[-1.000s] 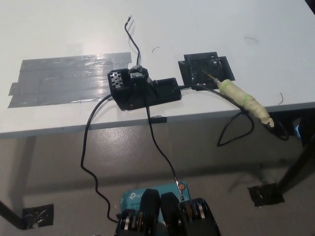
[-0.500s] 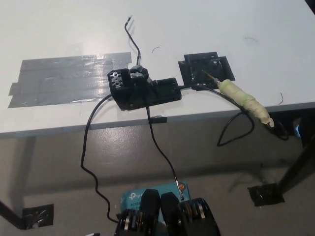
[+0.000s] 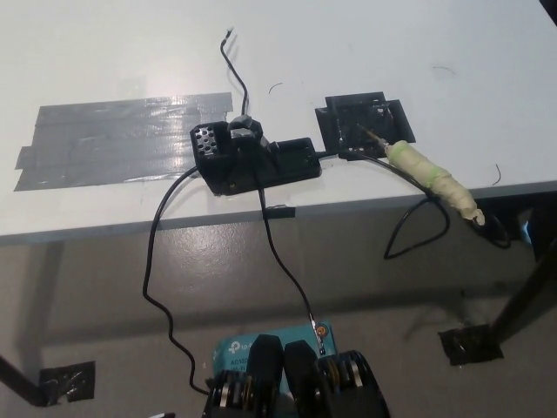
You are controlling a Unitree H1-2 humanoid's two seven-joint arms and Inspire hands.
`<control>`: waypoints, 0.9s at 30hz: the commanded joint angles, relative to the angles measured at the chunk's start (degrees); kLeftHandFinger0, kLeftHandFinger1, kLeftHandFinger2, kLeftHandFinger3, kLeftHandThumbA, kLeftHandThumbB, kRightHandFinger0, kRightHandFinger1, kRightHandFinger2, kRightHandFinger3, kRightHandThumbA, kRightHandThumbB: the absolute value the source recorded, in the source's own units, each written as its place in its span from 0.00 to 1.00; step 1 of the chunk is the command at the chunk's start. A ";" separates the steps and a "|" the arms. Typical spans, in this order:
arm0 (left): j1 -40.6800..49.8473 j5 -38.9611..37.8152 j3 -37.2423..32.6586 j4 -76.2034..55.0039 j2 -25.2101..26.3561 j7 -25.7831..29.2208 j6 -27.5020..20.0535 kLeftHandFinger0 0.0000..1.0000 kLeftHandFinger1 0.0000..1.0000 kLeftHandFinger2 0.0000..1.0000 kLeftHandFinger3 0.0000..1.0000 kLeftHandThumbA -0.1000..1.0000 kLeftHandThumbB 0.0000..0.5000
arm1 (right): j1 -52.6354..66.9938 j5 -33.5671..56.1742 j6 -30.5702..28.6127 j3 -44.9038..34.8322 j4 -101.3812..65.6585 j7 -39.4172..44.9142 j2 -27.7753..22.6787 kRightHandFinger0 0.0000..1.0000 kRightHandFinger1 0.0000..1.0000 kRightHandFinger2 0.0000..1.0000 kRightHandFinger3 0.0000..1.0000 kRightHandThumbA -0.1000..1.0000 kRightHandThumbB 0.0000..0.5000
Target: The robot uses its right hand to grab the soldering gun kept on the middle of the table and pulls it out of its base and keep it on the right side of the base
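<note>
The soldering gun (image 3: 432, 179), its handle wrapped in pale green tape, lies flat on the white table (image 3: 365, 52) to the right of the black base (image 3: 254, 158). Its metal tip rests on a black taped square (image 3: 364, 122), and its handle end overhangs the table's front edge. The black base sits near the middle of the table by the front edge, with black cables running off it. Neither of my hands shows in the head view.
A wide patch of grey tape (image 3: 122, 139) covers the table left of the base. Black cables (image 3: 161, 287) hang from the table edge to the floor. A black stand leg (image 3: 522, 305) rises at the lower right.
</note>
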 commanded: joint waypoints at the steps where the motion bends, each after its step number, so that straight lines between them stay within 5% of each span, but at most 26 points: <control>1: 0.33 -1.02 0.46 -0.79 0.46 1.19 -0.11 0.78 0.86 0.98 1.00 0.57 0.47 | 0.25 -0.03 -0.15 0.33 -0.92 -1.25 -2.49 0.70 0.78 1.00 1.00 0.37 0.43; 11: 0.68 -1.06 0.35 -0.79 0.32 1.50 -0.46 0.76 0.84 0.96 1.00 0.57 0.47 | 0.12 0.32 6.07 2.33 -3.65 1.04 -4.15 0.74 0.79 1.00 1.00 0.32 0.38; 16: 0.46 -1.53 0.76 -0.30 0.10 1.56 -0.29 0.78 0.85 0.97 1.00 0.56 0.49 | -0.38 1.19 6.44 2.83 -3.59 0.76 -4.28 0.65 0.70 0.94 1.00 0.30 0.39; 19: 0.79 -0.99 0.50 -0.86 0.28 1.64 -0.10 0.75 0.84 0.96 1.00 0.56 0.47 | 0.01 1.55 6.58 2.97 -3.87 0.76 -4.47 0.68 0.76 0.96 1.00 0.31 0.37; 21: 0.86 -1.21 0.60 -0.80 0.22 1.60 -0.19 0.76 0.84 0.96 1.00 0.56 0.47 | 0.11 0.96 6.76 3.41 -3.91 0.89 -4.98 0.82 0.85 1.00 1.00 0.33 0.35; 27: 1.74 -0.98 0.35 -1.11 0.14 1.75 -0.36 0.77 0.86 0.98 1.00 0.56 0.46 | 1.15 2.00 6.64 3.31 -4.03 1.05 -5.48 0.79 0.82 0.99 1.00 0.31 0.33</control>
